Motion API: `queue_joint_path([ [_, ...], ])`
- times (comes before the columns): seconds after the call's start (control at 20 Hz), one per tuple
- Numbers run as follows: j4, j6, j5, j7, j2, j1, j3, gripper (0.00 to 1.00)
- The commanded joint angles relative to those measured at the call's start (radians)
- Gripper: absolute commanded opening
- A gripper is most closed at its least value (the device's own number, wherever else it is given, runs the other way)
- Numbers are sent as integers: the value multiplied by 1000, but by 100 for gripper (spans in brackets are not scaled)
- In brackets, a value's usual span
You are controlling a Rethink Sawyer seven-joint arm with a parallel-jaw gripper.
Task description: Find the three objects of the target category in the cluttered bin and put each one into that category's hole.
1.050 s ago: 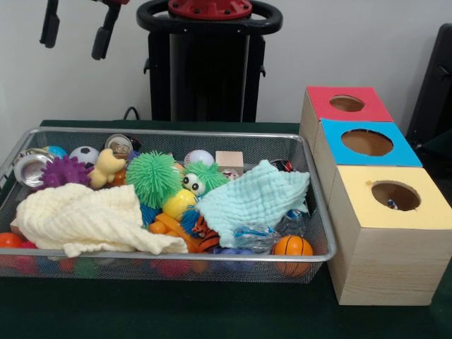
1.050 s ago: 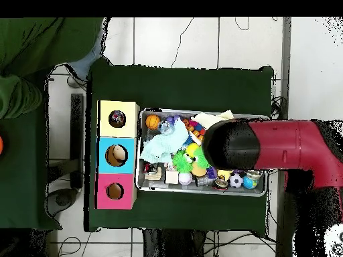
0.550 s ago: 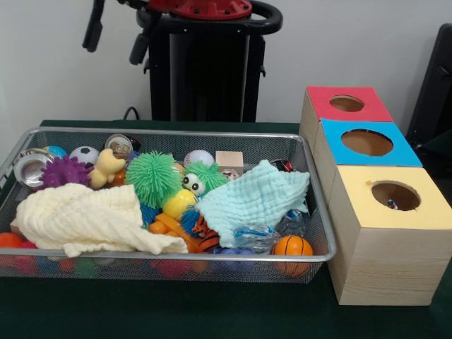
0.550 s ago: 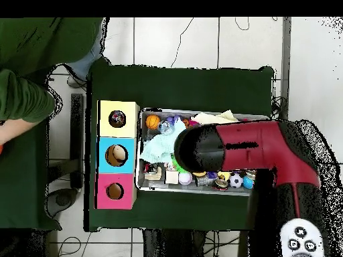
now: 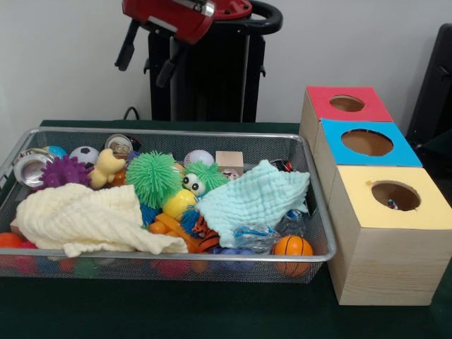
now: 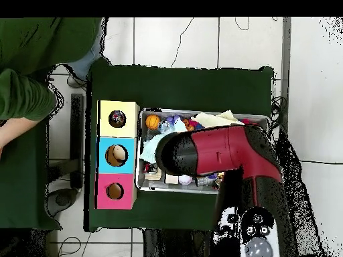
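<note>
The gripper (image 5: 147, 58) hangs empty above the wire bin (image 5: 212, 135), fingers apart. Overhead, the red arm (image 6: 221, 152) hides most of the bin. Two cloths cover the toys below.

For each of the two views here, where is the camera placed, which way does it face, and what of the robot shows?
Front view: sits raised across the table, facing the wire bin and three boxes; the open, empty hand hangs from the red arm at the top.
Overhead view: sits above, looking straight down; the red arm covers much of the bin, hiding the hand; a person's green sleeve shows at left.
Shared: the bin, the orange basketball, and the yellow, blue and red boxes.
</note>
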State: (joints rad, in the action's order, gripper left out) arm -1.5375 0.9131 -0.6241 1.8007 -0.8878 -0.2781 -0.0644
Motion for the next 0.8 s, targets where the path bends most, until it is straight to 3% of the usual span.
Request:
queue_joint_path([
  [0.05,-99,-40,50,425,84,45,119,100],
  [0.25,-128,-122,100,549,111,80,147,100],
  [0.6,-140,-103,171,621,100,135,188,100],
  [0.8,-184,-173,313,722,102,146,169,100],
])
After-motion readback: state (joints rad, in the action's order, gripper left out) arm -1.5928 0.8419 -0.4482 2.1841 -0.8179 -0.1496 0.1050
